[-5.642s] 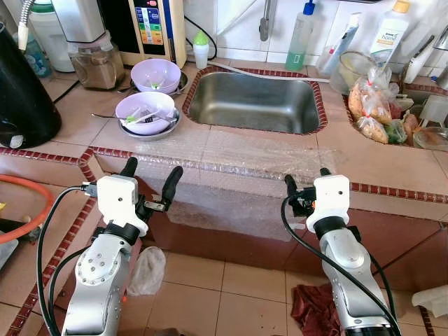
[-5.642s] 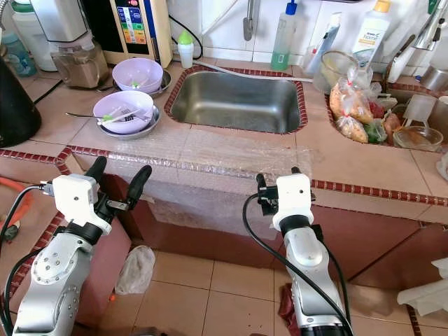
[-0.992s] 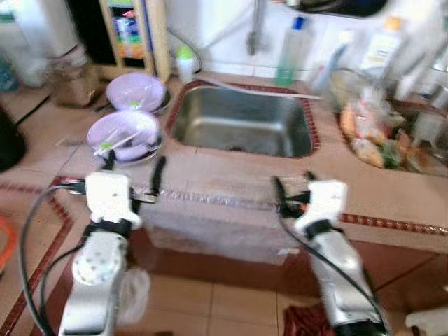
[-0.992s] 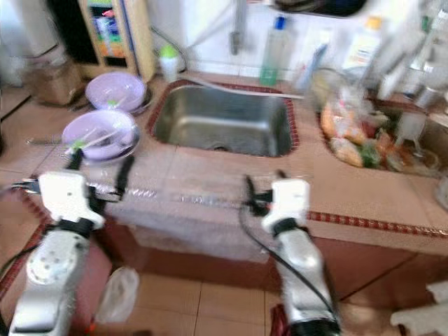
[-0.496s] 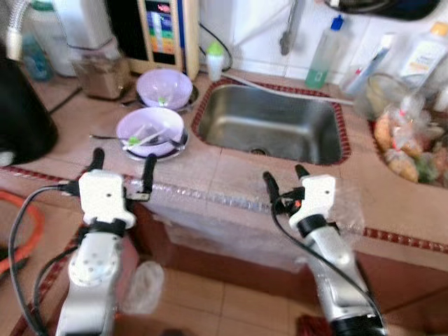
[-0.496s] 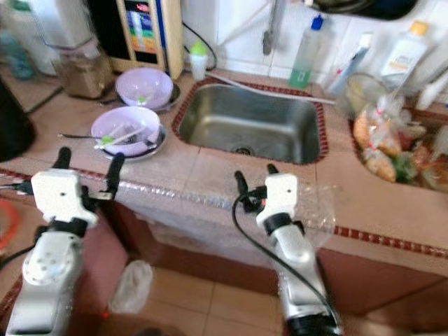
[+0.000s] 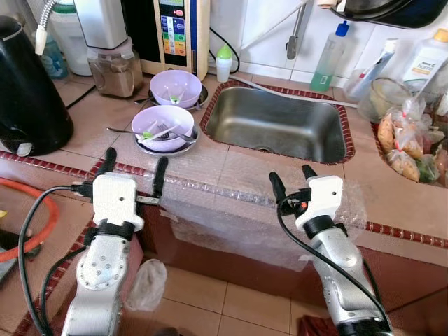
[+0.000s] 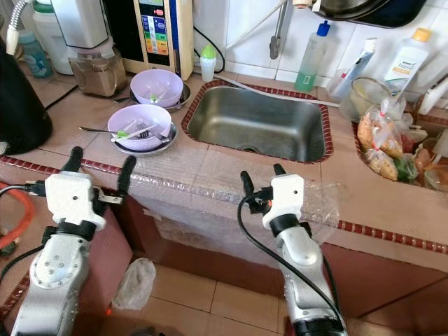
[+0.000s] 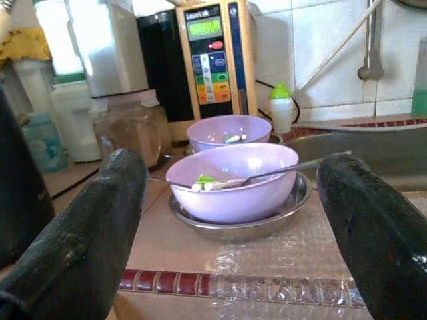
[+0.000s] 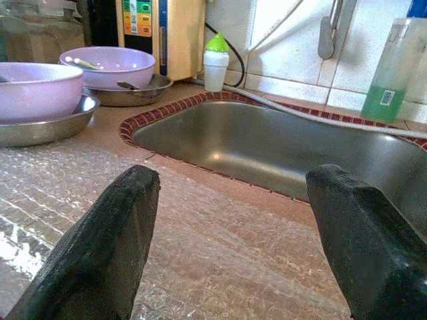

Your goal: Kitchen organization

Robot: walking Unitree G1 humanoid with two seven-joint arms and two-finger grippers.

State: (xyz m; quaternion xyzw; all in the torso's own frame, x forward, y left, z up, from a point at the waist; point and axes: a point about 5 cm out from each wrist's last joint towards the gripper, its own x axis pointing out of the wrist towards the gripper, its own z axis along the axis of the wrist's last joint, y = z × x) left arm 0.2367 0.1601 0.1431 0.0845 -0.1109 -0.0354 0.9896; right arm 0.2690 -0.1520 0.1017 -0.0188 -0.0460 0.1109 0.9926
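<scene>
Now, with both the left gripper point(image 7: 133, 166) and right gripper point(image 7: 291, 180) spread wide and empty, the nearer purple bowl point(image 7: 166, 128) sat just ahead of the left one, its loose spoon point(image 9: 280, 171) probably ready to spill if nudged.

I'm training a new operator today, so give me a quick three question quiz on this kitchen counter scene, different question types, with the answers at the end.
1. True or false: the sink holds dirty dishes.
2. What lies draped over the counter's front edge between the grippers? A) towel B) bubble wrap C) newspaper
3. Fill in: the nearer purple bowl sits in a ____ dish.

Key
1. False; the basin looks empty.
2. B; the bubble wrap hangs over the edge, with the left gripper and the right gripper both open above it.
3. Metal; a spoon rests in the bowl.
</scene>
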